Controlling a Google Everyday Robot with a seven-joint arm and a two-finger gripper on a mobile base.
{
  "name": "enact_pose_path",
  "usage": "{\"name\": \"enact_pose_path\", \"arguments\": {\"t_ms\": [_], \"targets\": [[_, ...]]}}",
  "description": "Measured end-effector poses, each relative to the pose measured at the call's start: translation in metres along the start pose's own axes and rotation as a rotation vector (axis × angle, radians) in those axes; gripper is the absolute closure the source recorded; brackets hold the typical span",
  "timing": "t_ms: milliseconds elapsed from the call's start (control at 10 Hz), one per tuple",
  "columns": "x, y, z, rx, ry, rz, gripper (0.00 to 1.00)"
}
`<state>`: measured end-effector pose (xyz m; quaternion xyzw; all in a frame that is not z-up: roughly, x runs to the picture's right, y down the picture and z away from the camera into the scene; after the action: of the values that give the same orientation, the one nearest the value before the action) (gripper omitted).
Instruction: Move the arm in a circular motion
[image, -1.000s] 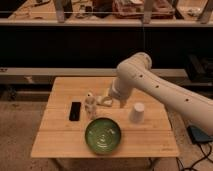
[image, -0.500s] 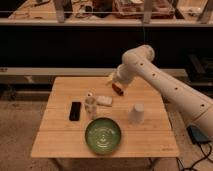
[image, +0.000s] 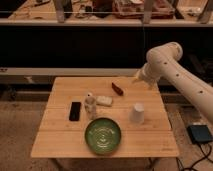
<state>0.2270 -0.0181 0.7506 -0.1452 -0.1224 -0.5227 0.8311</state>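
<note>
The large white arm (image: 175, 70) of thick tubular segments comes in from the right edge and bends at a rounded joint near the top right. Its pale gripper (image: 138, 77) hangs above the back right part of the wooden table (image: 60, 137), just right of a small dark red object (image: 117, 89). The gripper touches nothing on the table.
On the table stand a green bowl (image: 102, 135) at the front middle, an upturned white cup (image: 137, 113), a small pale bottle (image: 90, 104), a white bar (image: 104, 100) and a black phone (image: 75, 110). Dark shelving runs behind. A blue box (image: 200, 133) lies on the floor at right.
The arm has swung from over the bottle at the table's middle to the right and back. The gripper now hangs over the back right edge. The table objects have not moved.
</note>
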Motion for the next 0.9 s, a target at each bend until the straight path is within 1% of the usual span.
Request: {"name": "enact_pose_path", "arguments": {"t_ms": [100,200,300,400,500,600,700,800,900], "targets": [[-0.008,0.02,-0.004,-0.033,-0.008,0.033,0.4],[-0.021,0.036,-0.011,-0.055,-0.022,0.063,0.4],[-0.035,0.034,-0.021,-0.054,-0.035,0.067,0.4],[-0.047,0.027,-0.033,-0.046,-0.047,0.06,0.4],[-0.069,0.013,-0.053,-0.035,-0.065,0.035,0.4],[-0.084,0.005,-0.062,-0.033,-0.081,0.017,0.4],[-0.104,-0.007,-0.071,-0.029,-0.108,-0.009,0.4],[-0.122,-0.018,-0.07,-0.016,-0.145,-0.032,0.4],[-0.14,-0.038,-0.061,0.014,-0.195,-0.063,0.4]]}}
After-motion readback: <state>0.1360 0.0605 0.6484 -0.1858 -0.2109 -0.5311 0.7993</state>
